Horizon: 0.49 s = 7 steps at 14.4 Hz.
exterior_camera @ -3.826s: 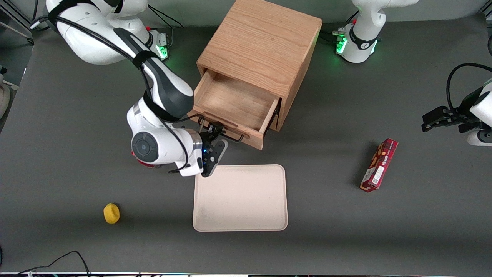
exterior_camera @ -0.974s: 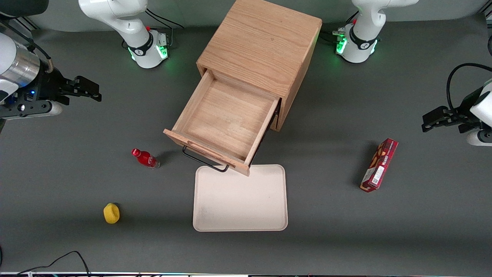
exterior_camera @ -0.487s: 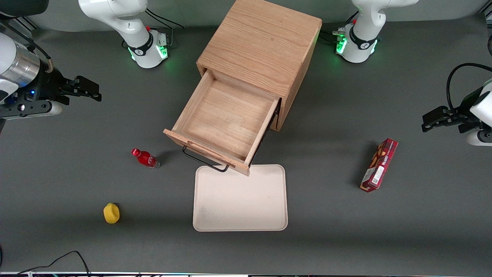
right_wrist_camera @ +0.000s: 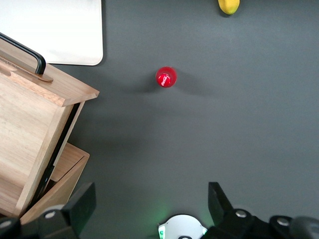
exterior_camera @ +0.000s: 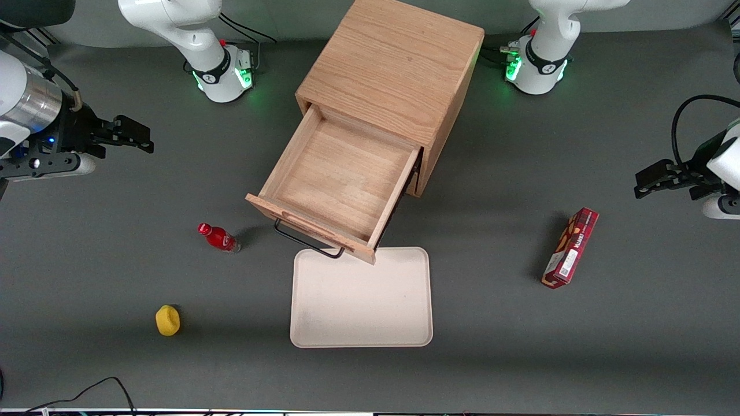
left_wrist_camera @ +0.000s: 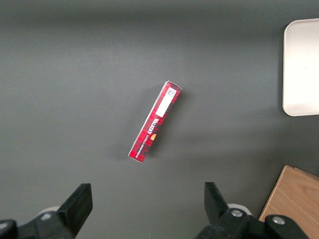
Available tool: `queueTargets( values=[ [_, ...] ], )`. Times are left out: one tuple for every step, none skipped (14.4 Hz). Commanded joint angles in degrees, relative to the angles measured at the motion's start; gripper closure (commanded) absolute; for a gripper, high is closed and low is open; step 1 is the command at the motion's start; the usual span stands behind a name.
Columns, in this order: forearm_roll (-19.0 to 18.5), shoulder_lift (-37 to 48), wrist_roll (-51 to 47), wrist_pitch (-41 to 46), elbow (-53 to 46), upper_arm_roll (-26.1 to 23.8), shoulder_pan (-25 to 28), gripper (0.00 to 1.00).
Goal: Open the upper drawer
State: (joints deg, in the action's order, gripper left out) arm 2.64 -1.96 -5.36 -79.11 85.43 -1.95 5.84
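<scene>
Upper drawer (exterior_camera: 338, 185) is standing pulled well out of the wooden cabinet (exterior_camera: 393, 69) — its front edge overhanging the tray (exterior_camera: 361, 323). Gripper (exterior_camera: 124, 134) is hovering well apart, toward the working arm's end — jaws spread, holding nothing.

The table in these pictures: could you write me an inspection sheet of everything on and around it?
Surface: dark grey table.
Job's things: upper drawer of the cabinet pulled far out, bare wood inside; black handle free.
Clutter: cream tray in front of the drawer; red bottle upright beside the drawer; yellow fruit nearer the camera; red box toward the parked arm's end.
Grippers: tool open, holding nothing, high at the working arm's end, away from the drawer.
Cables: black cable at the table's near edge; cables at the arm bases.
Surroundings: nothing seen.
</scene>
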Motion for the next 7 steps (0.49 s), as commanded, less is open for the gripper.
queueTargets(
  values=[
    [-4.9,16.4,-1.9,-13.4,21.2,7.1,0.5,0.0],
    [-5.8,15.8,-1.9,-13.4,20.2,8.0,0.6,0.0],
    [-5.8,15.5,-1.9,-13.4,19.9,8.3,0.6,0.0],
    [-5.8,15.4,-1.9,-13.4,19.9,8.2,0.7,0.0],
    [-5.8,15.4,-1.9,-13.4,19.9,8.2,0.7,0.0],
    [-5.8,15.5,-1.9,-13.4,20.0,8.2,0.7,0.0],
    [-5.8,15.5,-2.1,-12.4,19.9,8.2,0.8,0.0]
  ],
)
